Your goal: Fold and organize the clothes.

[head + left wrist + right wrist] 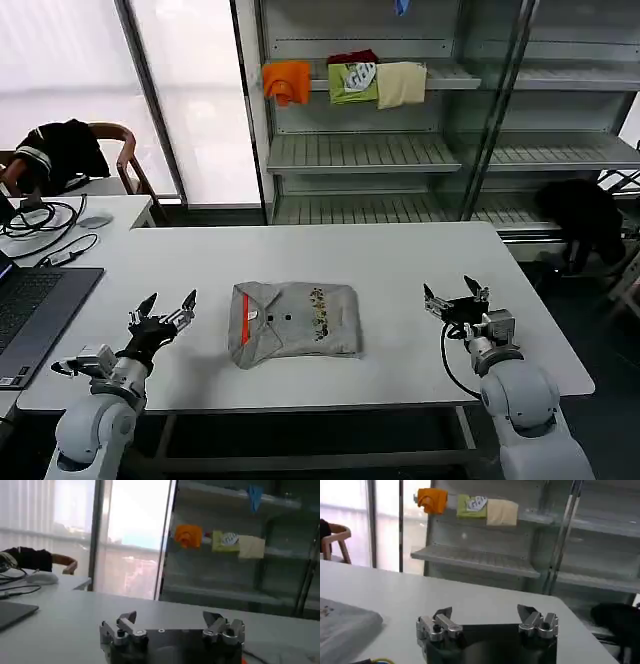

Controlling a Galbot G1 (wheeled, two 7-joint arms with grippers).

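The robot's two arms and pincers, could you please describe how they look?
Both arms are light grey with rounded, domed joint housings. Each ends in a silver metal pincer, left pincer and right pincer, with dark pointed fingertips and visible screws on a black base. A black cable loops beside the right wrist.

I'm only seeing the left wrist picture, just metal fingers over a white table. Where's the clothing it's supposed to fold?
Observer: A grey T-shirt, already folded, lies on the table between both arms.
Operator: Is anything touching it?
Observer: No. The left gripper stands open beside it, apart.
Operator: And the other arm?
Observer: The right gripper is open on the shirt's far side, also apart.
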